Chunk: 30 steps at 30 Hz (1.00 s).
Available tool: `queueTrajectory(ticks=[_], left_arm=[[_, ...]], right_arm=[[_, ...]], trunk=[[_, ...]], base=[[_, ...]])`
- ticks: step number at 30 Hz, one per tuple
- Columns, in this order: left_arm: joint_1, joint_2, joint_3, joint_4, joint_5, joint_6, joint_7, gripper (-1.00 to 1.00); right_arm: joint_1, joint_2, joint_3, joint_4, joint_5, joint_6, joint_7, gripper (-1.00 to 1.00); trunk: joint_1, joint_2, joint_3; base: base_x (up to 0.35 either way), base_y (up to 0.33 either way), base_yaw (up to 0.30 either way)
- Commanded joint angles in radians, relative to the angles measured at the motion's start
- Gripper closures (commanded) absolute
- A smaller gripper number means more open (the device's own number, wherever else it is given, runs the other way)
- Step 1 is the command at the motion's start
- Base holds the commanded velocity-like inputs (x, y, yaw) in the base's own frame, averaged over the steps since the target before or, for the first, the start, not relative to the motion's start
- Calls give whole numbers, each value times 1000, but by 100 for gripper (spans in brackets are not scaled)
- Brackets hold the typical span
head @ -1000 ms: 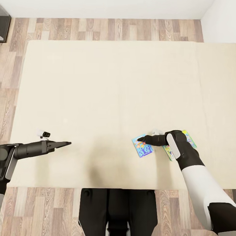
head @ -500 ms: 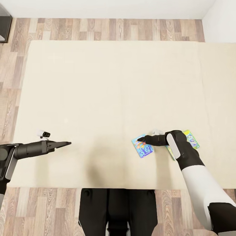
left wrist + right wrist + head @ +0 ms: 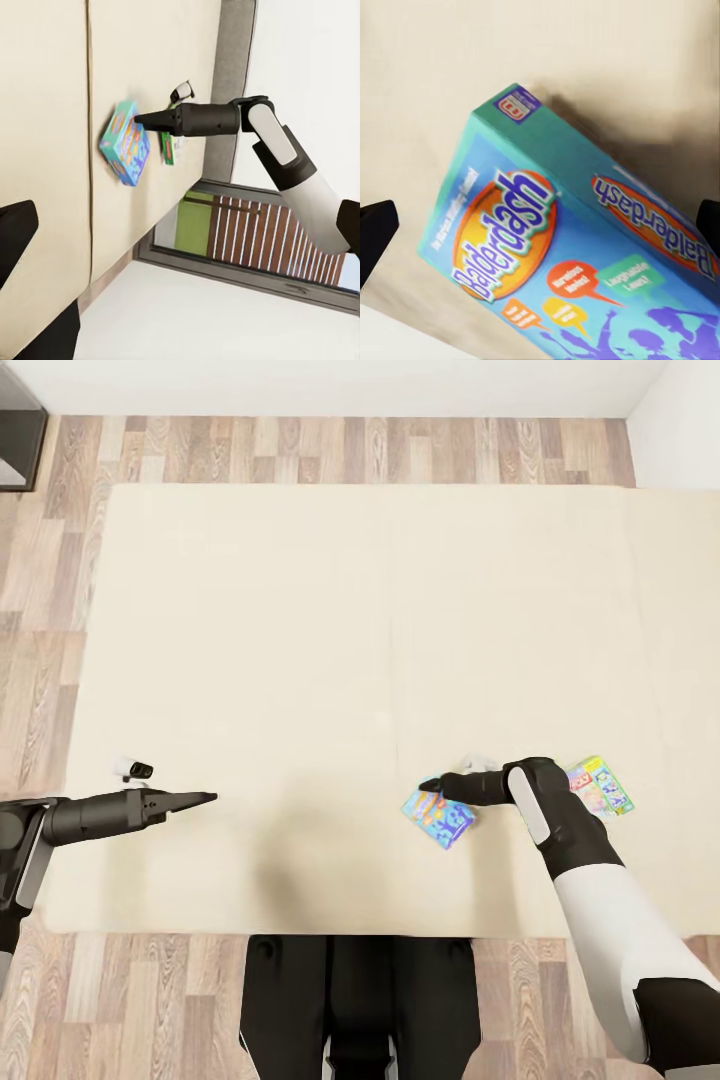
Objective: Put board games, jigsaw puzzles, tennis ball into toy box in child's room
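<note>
bed (image 3: pixel 300 610) seen from above | blue board game (image 3: pixel 441 821) under right gripper (image 3: pixel 428 785), fingers' state cannot be told | second board game (image 3: pixel 603 787) at its 3 o'clock | left gripper (image 3: pixel 205 797) fingers spread wide open, nothing held

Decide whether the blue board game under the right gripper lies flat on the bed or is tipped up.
Cannot tell for certain: the blue board game rests on the bed, its printed face and side showing, with the right gripper above it.

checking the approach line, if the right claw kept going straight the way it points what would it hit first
Most likely the blue Balderdash board game: the right wrist view looks straight along the right claw onto its printed face, with the bed under it. How much gap remains is unclear.
</note>
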Motion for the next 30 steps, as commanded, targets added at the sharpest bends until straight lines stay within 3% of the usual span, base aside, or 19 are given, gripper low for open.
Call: queueTrajectory(ticks=[1,30], left_arm=[[0,0,0,0,0,11,-4,-100],[0,-1,-1,0,-1,11,-4,-100]], right_arm=[[0,-1,2,-1,3,3,5,-100],[0,-2,2,1,3,3,5,-100]], trunk=[[1,-2,-1],[1,-2,-1]], base=[[0,200,0],[0,113,0]])
